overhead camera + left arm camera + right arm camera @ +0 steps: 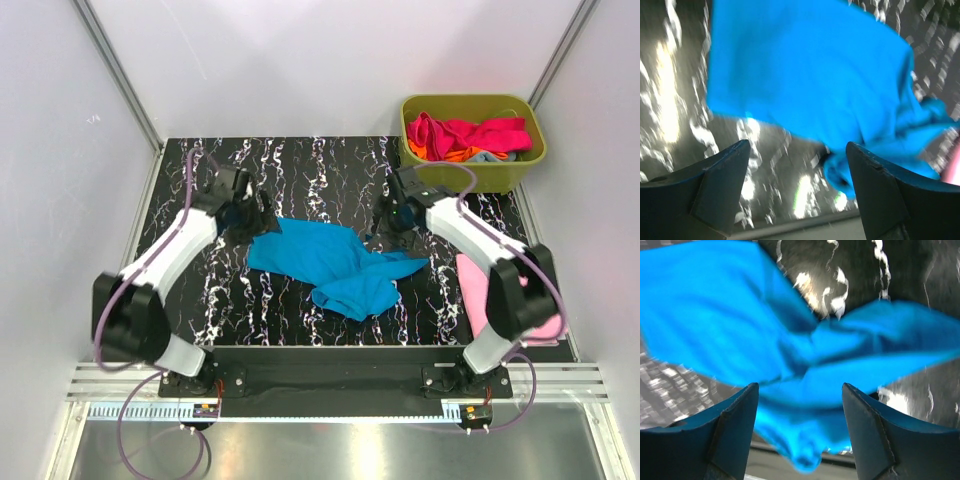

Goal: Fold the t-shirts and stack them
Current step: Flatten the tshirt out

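A bright cyan-blue t-shirt (330, 262) lies rumpled in the middle of the black marbled table (300, 160), its left part flatter and its right part bunched. My left gripper (252, 215) hovers at the shirt's far left corner. In the left wrist view it (797, 147) is open, with the shirt (810, 75) beyond the fingertips. My right gripper (392, 214) hangs over the shirt's far right side. In the right wrist view it (800, 387) is open above the bunched cloth (740, 325), gripping nothing. A light pink t-shirt (474, 285) lies at the right, partly hidden by my right arm.
An olive-green tub (525, 160) stands at the back right corner holding magenta (470, 132), orange and grey-blue shirts. White walls close in the table on three sides. The arm bases sit along the near edge.
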`<action>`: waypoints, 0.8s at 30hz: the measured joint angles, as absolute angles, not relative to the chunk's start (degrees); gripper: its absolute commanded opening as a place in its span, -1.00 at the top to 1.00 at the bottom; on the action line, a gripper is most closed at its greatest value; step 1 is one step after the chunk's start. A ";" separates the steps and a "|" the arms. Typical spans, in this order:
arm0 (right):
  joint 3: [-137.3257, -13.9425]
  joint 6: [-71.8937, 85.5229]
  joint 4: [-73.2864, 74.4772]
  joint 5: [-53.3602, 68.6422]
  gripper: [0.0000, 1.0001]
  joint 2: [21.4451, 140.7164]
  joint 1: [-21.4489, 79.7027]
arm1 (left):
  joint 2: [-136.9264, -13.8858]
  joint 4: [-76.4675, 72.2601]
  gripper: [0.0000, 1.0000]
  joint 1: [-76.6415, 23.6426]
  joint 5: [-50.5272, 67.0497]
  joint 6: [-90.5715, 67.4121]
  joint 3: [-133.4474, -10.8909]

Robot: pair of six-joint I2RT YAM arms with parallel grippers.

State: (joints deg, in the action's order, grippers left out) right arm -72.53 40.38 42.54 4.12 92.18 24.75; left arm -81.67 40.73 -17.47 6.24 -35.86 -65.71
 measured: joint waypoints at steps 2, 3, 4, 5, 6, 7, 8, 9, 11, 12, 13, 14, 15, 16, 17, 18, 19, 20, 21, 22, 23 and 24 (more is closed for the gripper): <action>-73.91 38.57 42.33 3.92 -0.47 96.64 24.75 | -86.89 39.79 -0.61 -17.47 3.86 -33.30 -69.41; -74.39 37.87 42.72 3.66 -0.44 98.13 24.75 | -89.45 39.68 -0.61 -17.45 2.37 -31.90 -71.22; -74.61 37.39 43.03 3.51 -0.42 98.96 24.71 | -91.61 39.27 -0.59 -17.37 1.10 -30.68 -72.77; -74.70 36.99 43.20 3.46 -0.35 99.53 24.62 | -93.78 38.92 -0.55 -17.23 -0.03 -29.39 -74.28; -74.70 36.69 43.46 3.46 -0.25 99.77 24.47 | -96.16 38.72 -0.53 -17.02 -1.06 -28.23 -75.96; -74.70 36.34 43.64 3.49 -0.23 99.79 24.23 | -98.70 38.44 -0.52 -16.69 -2.07 -26.98 -77.84; -74.70 36.18 43.72 3.46 -0.18 99.79 23.88 | -100.49 38.39 -0.49 -16.36 -2.59 -26.24 -79.22; -74.70 36.01 43.77 3.46 -0.16 99.83 23.55 | -102.65 38.30 -0.48 -15.99 -3.16 -25.47 -80.77; -74.89 35.59 43.97 3.22 -0.16 100.36 22.74 | -106.76 37.93 -0.46 -14.98 -4.12 -24.32 -83.68; -75.29 35.35 44.23 2.83 -0.15 100.95 22.48 | -108.25 37.93 -0.43 -14.55 -4.45 -23.94 -84.66; -75.83 35.03 44.36 2.44 -0.14 101.75 22.28 | -109.54 37.87 -0.41 -14.15 -4.71 -23.70 -85.38; -76.38 34.65 44.40 2.37 -0.04 102.65 22.09 | -110.67 37.95 -0.40 -13.87 -4.86 -23.49 -85.97; -76.82 34.37 44.34 2.35 0.06 103.37 22.02 | -111.53 38.06 -0.40 -13.61 -4.97 -23.31 -86.54; -77.17 33.87 44.27 2.48 0.16 104.12 22.00 | -112.73 38.09 -0.38 -13.32 -5.13 -23.22 -87.37; -77.41 33.26 44.12 2.92 0.18 104.84 22.00 | -113.65 38.02 -0.38 -13.17 -5.21 -23.07 -88.05; -77.58 32.91 43.79 3.92 0.18 105.47 22.02 | -114.61 37.95 -0.36 -13.13 -5.21 -22.90 -88.60; -77.60 32.71 43.40 4.58 0.15 105.89 22.02 | -115.44 37.95 -0.35 -13.13 -5.21 -22.83 -88.95; -77.60 32.42 42.96 5.58 0.11 106.28 22.02 | -116.18 37.95 -0.34 -13.15 -5.19 -22.70 -89.17; -77.60 32.18 42.65 6.39 0.07 106.52 22.02 | -116.95 37.91 -0.33 -13.15 -5.19 -22.61 -89.32; -77.56 31.88 42.11 7.22 0.01 106.59 22.02 | -117.51 37.91 -0.29 -13.15 -5.19 -22.48 -89.34; -77.54 31.62 41.58 7.66 -0.08 106.59 22.02 | -118.24 37.93 -0.26 -13.19 -5.17 -22.41 -89.38; -77.54 31.33 41.21 8.05 -0.10 106.59 22.02 | -118.98 37.98 -0.22 -13.21 -5.19 -22.28 -89.49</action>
